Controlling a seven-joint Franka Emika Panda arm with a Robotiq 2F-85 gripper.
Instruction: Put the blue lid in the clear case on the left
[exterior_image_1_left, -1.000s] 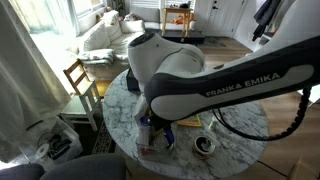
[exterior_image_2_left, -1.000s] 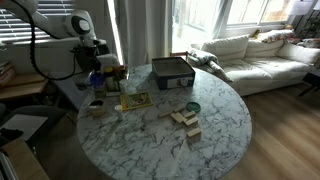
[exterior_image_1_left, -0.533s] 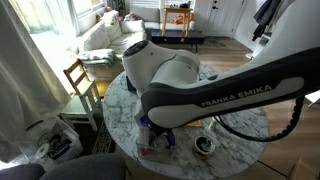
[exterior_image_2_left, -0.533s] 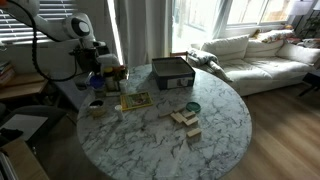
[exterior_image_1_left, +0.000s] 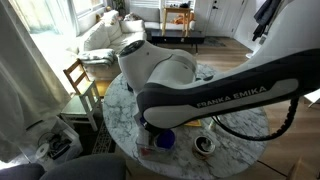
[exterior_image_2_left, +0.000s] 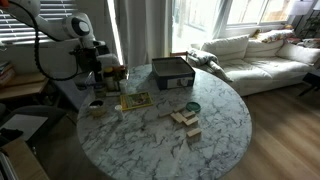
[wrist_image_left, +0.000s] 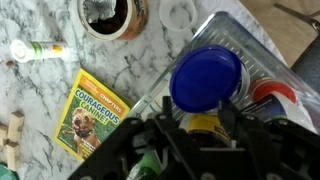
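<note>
In the wrist view the round deep-blue lid (wrist_image_left: 205, 78) lies inside the clear case (wrist_image_left: 235, 35), a transparent plastic tray at the right. My gripper (wrist_image_left: 197, 108) hangs just above the lid's near edge. Its two fingers are spread wide with nothing between them. In an exterior view the blue lid (exterior_image_1_left: 163, 140) shows under the big white arm. In an exterior view the gripper (exterior_image_2_left: 95, 68) is over the table's far left edge, and the case is mostly hidden there.
The case also holds a red-capped item (wrist_image_left: 275, 92) and a yellow item (wrist_image_left: 200, 125). Nearby are a dark bowl (wrist_image_left: 110, 15), a white ring (wrist_image_left: 178, 12), a white tube (wrist_image_left: 35, 50) and a yellow book (wrist_image_left: 95, 110). A black box (exterior_image_2_left: 172, 72), a teal disc (exterior_image_2_left: 192, 107) and wooden blocks (exterior_image_2_left: 185, 122) lie on the marble table.
The arm has shifted slightly over the case. The blue lid has gone from the gripper into the case.
</note>
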